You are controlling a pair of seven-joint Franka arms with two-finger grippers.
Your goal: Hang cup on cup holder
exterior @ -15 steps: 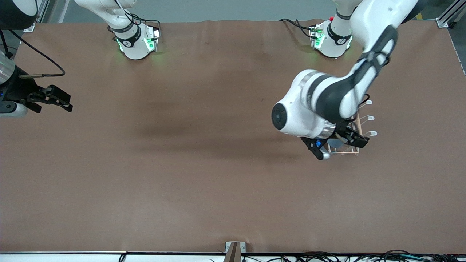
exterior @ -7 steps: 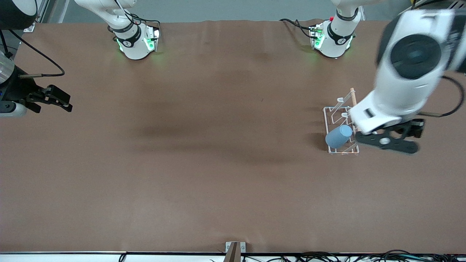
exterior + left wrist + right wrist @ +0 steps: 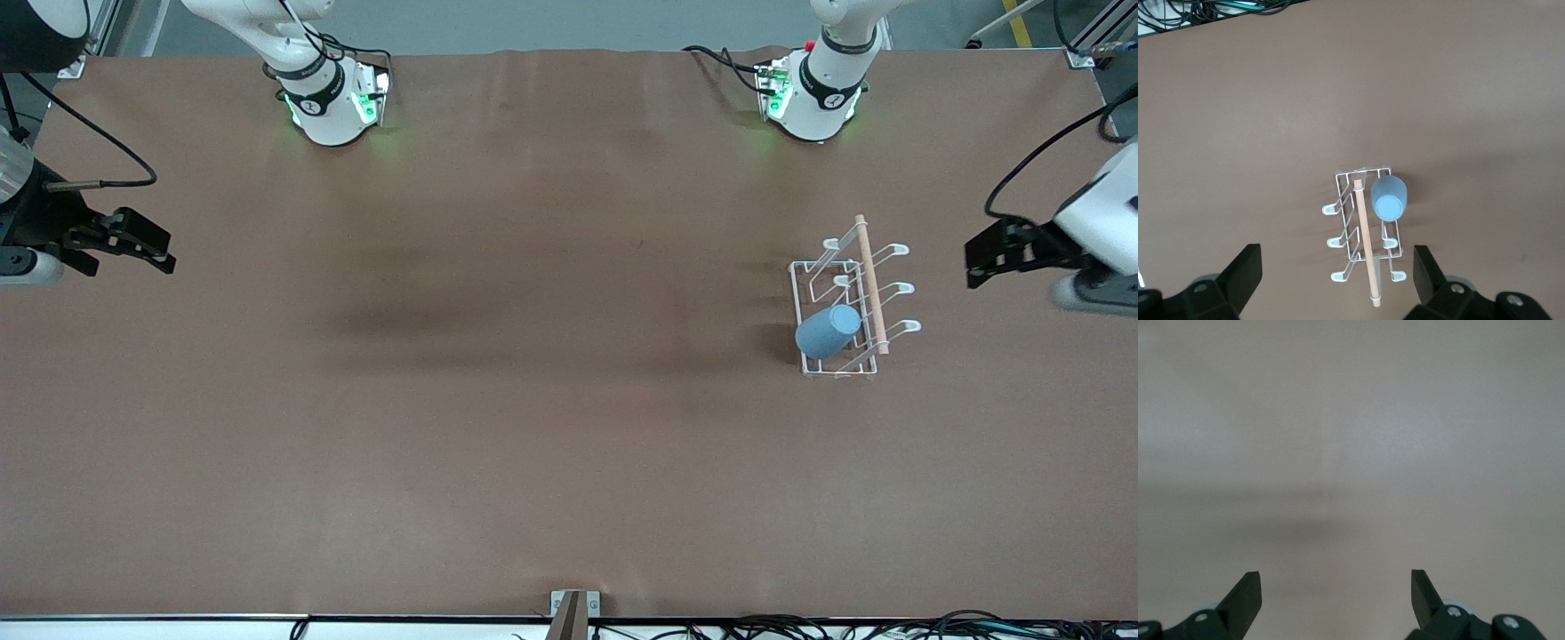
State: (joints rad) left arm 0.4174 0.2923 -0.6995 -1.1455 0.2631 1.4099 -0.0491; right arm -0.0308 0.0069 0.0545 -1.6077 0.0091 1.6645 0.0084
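Since the earlier frame your left arm has pulled away from the cup holder [image 3: 846, 298] and now hangs at the left arm's end of the table [image 3: 533, 444], with the left gripper [image 3: 987, 258] over bare brown surface near that edge, its fingers spread wide and holding nothing. You can see the cup [image 3: 827, 332] hung mouth-down on one of the rack's prongs, at the end of the rack nearer the front camera; the left wrist view shows it the same way, cup [image 3: 1389, 198] beside the wooden rod [image 3: 1365, 240]. Your right gripper [image 3: 133, 242] waits over the right arm's end of the table, fingers wide and empty. Between the two grippers you have the whole middle of the table as open room.
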